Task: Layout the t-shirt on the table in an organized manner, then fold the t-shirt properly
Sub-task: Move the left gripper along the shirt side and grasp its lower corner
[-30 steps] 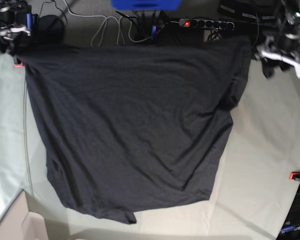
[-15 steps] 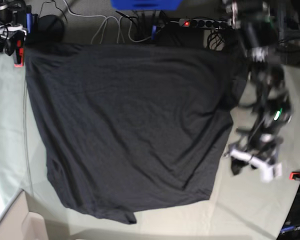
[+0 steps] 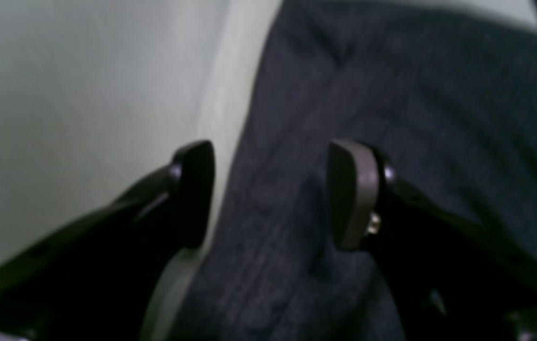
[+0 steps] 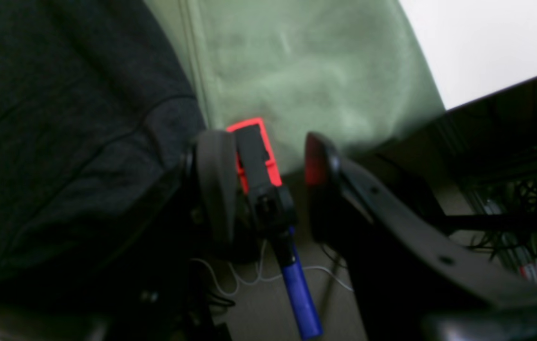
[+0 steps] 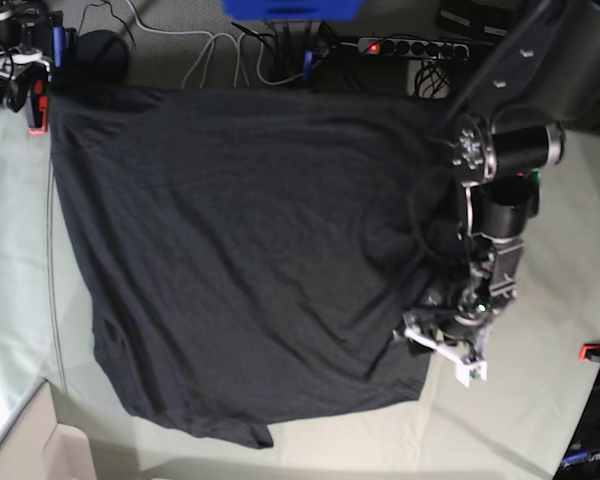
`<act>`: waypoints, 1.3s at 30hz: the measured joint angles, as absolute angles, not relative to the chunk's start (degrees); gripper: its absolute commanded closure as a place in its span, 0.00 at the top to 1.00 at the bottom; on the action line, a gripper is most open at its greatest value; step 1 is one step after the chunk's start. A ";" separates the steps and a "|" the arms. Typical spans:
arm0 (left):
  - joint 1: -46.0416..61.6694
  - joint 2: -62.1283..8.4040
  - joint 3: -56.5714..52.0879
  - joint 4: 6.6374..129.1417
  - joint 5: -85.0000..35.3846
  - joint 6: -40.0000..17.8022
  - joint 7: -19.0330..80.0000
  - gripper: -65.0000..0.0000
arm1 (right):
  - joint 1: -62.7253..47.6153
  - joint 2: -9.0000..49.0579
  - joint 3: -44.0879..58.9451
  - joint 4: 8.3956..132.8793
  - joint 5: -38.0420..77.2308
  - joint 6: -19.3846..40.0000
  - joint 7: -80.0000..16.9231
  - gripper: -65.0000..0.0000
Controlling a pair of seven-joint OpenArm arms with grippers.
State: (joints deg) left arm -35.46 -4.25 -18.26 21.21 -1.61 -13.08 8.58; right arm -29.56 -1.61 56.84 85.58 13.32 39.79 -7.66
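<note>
We see the t-shirt (image 5: 240, 250) spread nearly flat over the table (image 5: 540, 400), its top edge running along the table's far edge and its lower edge toward the near side, with one small flap turned out at the near hem. The relation that matters is at the shirt's side edge on the base view's right: the left gripper (image 3: 271, 194) is down at that edge, low near the bottom corner. In the left wrist view its jaws stand apart with nothing between them; one finger sits over bare table cloth, the other over dark fabric, so the edge of the shirt runs between the two, roughly in line with the fingers' own length. We judge the jaws are already down astride that edge, and this arm is plainly the nearer one for that corner.

The right gripper (image 4: 264, 189) is well away at the opposite far corner, by the red-orange clamp (image 4: 254, 151) at the table's rim. Its jaws are also parted and hold no cloth; the clamp and its blue handle (image 4: 301, 293) show through the gap, but whether they lie between the fingers or lower down we cannot tell. The shirt's hemmed corner lies just beside one finger.

No container holding anything is visible.
</note>
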 measured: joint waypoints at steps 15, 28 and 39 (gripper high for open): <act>-34.46 -2.42 -18.26 20.12 2.39 -13.10 5.26 0.24 | -29.41 -1.61 56.84 85.58 13.34 39.79 -7.64 0.38; -33.47 -3.97 -18.65 20.36 2.09 -13.13 5.32 0.04 | -29.43 -1.61 56.84 85.58 13.32 39.79 -7.66 0.38; -32.01 -3.60 -18.48 28.67 1.89 -13.13 8.40 0.49 | -29.43 -1.61 56.84 85.58 13.34 39.79 -7.66 0.38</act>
